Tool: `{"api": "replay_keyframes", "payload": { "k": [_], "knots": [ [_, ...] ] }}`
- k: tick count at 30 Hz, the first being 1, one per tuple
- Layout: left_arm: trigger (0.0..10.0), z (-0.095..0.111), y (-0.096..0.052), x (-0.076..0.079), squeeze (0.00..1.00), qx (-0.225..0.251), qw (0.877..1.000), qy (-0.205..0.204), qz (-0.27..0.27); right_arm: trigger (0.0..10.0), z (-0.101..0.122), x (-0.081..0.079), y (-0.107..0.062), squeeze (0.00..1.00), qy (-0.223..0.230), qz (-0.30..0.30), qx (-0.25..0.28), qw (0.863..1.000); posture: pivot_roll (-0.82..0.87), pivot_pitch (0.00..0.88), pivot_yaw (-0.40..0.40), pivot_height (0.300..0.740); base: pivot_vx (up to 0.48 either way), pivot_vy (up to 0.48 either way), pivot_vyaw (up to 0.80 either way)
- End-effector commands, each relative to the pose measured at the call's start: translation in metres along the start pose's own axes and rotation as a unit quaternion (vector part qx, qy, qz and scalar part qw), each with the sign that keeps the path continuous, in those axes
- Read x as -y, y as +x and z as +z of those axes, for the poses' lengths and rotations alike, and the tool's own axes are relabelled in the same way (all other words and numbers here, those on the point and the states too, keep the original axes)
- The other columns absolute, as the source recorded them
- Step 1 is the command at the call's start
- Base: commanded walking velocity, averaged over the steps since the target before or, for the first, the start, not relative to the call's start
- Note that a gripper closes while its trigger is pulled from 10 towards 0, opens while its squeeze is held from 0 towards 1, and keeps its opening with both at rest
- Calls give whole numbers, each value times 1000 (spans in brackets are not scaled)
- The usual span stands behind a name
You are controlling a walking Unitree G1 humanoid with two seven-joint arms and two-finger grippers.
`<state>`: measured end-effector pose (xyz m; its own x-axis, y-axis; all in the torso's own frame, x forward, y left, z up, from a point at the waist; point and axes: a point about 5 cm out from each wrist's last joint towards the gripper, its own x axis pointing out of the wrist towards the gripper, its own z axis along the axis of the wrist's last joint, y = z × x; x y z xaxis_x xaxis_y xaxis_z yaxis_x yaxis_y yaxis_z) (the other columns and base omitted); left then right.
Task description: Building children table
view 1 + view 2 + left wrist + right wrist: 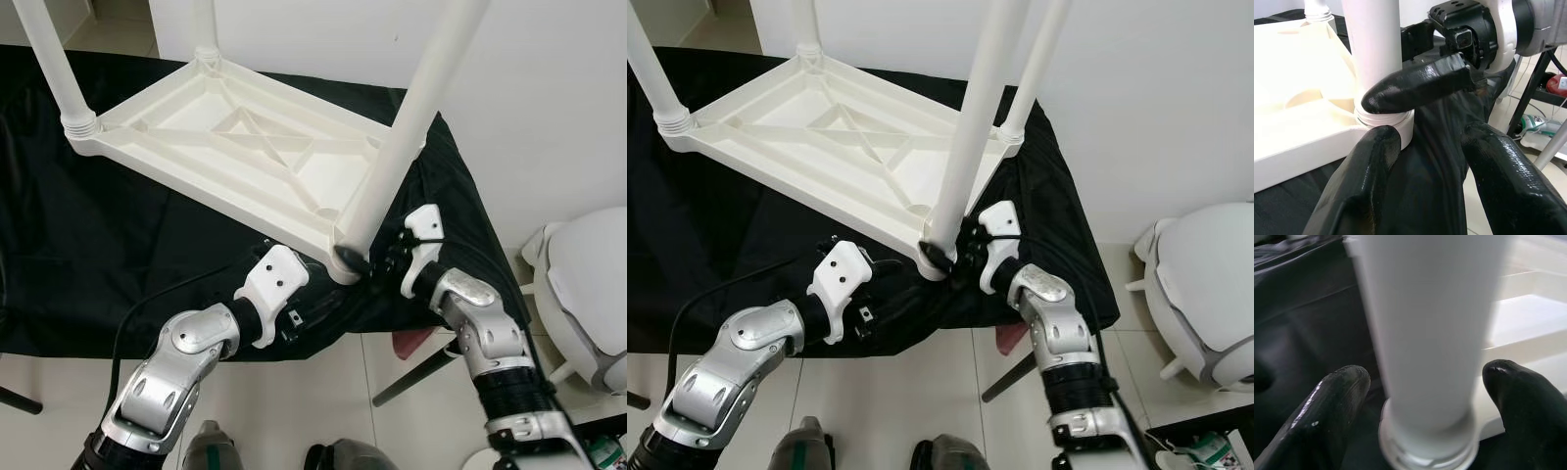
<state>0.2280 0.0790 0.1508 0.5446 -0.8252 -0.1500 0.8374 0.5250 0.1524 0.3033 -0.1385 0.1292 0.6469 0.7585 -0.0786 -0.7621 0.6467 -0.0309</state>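
A white plastic children's table [245, 147] lies upside down on a black cloth [98, 245], its legs pointing up. The near-corner leg [411, 127] stands in its socket at the table's front corner. My right gripper [358, 262] is open, and its two black fingers [1332, 406] straddle the base of this leg with a small gap on each side. My left gripper [1425, 161] is open just in front of the same corner, low over the cloth. One left fingertip [1378, 144] sits close below the leg's collar [1386, 120]. Another leg [54, 69] rises at the far left corner.
The cloth-covered surface ends just behind my grippers, with pale tiled floor below. A white rounded plastic object [588, 294] stands to the right. A dark stand leg [421, 377] slants under the surface's edge. A white wall [549, 98] runs behind.
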Motion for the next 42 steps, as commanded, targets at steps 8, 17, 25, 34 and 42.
{"api": "replay_keyframes", "payload": {
  "k": [8, 17, 25, 34, 42],
  "knots": [
    [10000, 3, 0, -2, 0, 4, 1000, -2, 7, 4667, 7, 8, 28, 0, -43, 64, -5, 997, 39, 9, -83, 740, 0, 0, 0],
    [10000, 3, 1, -2, 0, 5, 1000, -2, 9, 0, 7, 13, 32, 0, -37, 65, -9, 997, 39, 13, -89, 740, 0, 0, 0],
    [10000, 3, 1, -1, 0, 6, 1000, -4, 10, 0, 0, 12, 26, 0, -26, 68, -5, 997, 29, 17, -89, 740, 0, 0, 0],
    [10000, 2, 2, 0, 0, 5, 1000, -6, 5, 0, -2, 16, 16, 0, -28, -60, 5, 998, 16, 23, -91, 740, 0, 0, 0],
    [10000, 2, 1, 1, 0, 5, 1000, -6, 3, 0, 4, 2, 10, 0, 8, -147, 32, 989, 9, 32, -93, 740, 0, 0, 0]
  ]
}}
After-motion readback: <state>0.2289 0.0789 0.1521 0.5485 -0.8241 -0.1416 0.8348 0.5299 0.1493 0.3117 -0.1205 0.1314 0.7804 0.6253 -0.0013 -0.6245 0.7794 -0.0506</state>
